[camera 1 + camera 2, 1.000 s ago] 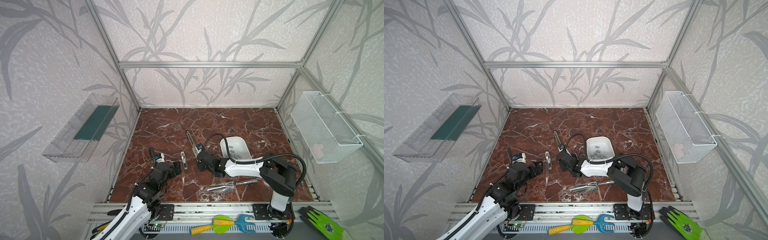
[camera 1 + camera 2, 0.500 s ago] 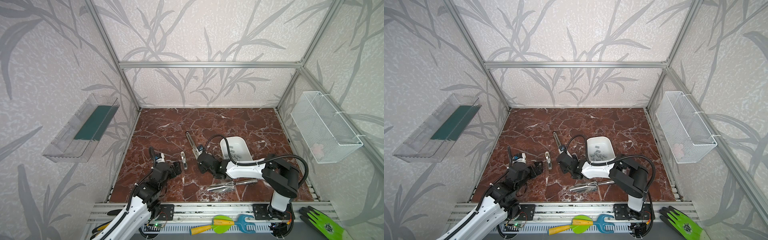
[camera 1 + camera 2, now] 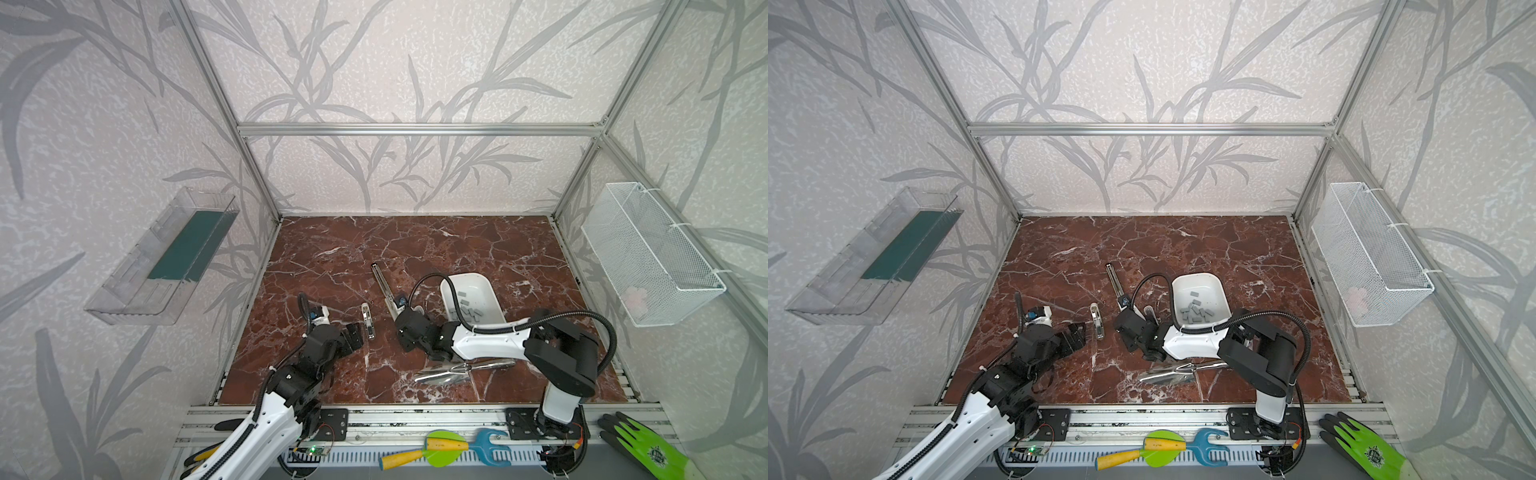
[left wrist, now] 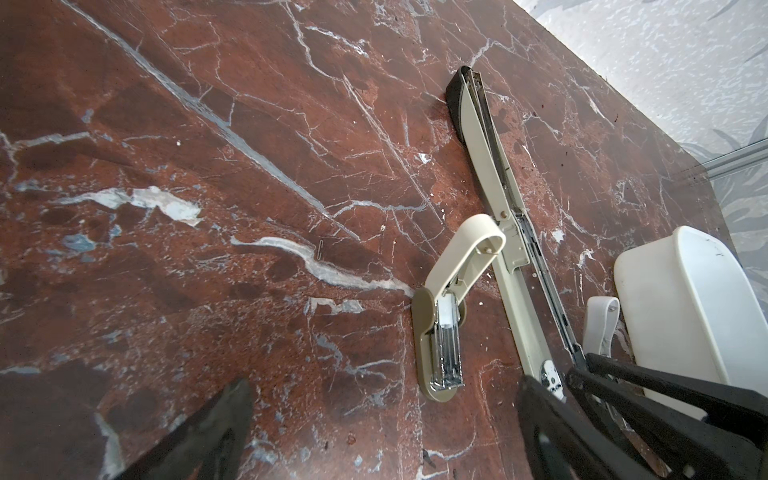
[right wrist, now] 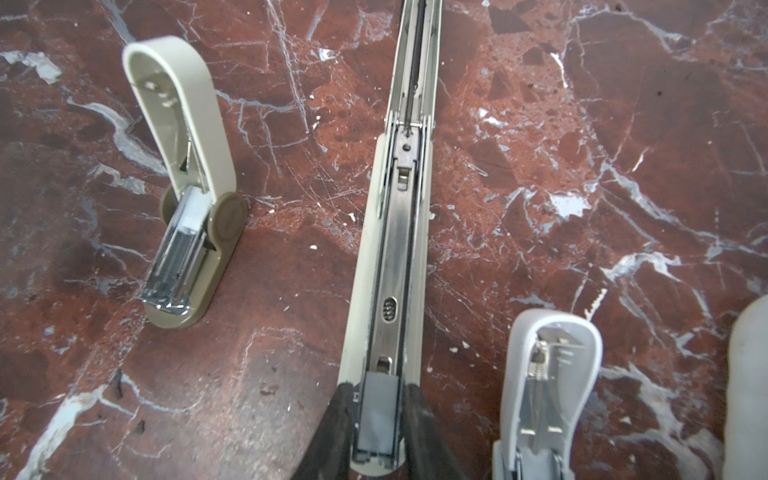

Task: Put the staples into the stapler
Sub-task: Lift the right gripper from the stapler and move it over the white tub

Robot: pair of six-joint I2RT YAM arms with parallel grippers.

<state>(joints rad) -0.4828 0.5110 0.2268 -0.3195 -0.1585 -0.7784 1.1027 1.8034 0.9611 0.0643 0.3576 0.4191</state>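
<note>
Top view: two arms flank an opened long stapler (image 3: 384, 289) on the marble surface (image 3: 457, 241).
Left of the long stapler, the left gripper (image 3: 356, 336) spreads its jaws wide near a small beige stapler (image 3: 368, 320). At the long stapler's near end, the right gripper (image 5: 378, 392) sets narrow jaws either side of a grey staple strip (image 5: 376, 419) lying in its channel; whether they pinch it cannot be told. Right of it, loose staples (image 3: 469, 311) lie in a white bowl (image 3: 482, 291).

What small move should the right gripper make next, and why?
Probably open fully and lift clear: a staple strip already lies in the channel of the long stapler, between the fingers of the right gripper, so the placing looks done.
</note>
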